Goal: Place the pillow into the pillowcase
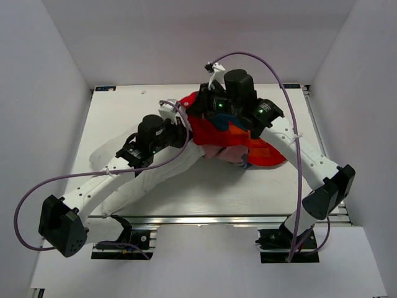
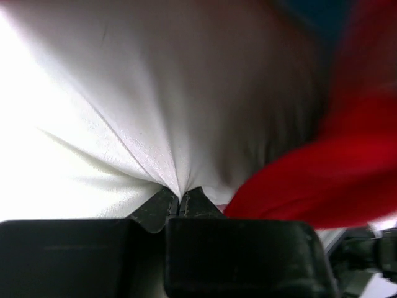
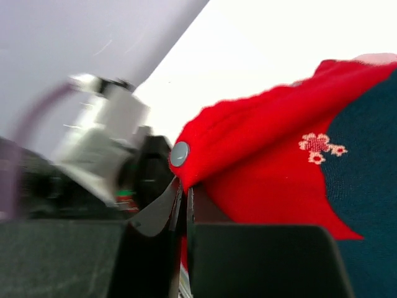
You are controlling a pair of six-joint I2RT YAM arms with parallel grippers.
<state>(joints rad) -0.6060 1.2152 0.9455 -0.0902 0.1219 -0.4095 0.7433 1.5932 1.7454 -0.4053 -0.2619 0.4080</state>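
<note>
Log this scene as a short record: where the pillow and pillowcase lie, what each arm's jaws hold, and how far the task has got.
pillow: white, lying diagonally on the table, partly under the left arm
pillowcase: red, bunched right of centre, pink inner side showing
left jaws: shut, pinching a fold of the pillow
right jaws: shut on a red edge of the pillowcase, beside a grey snap
progress: pillow mostly outside the pillowcase, one end meeting it
</note>
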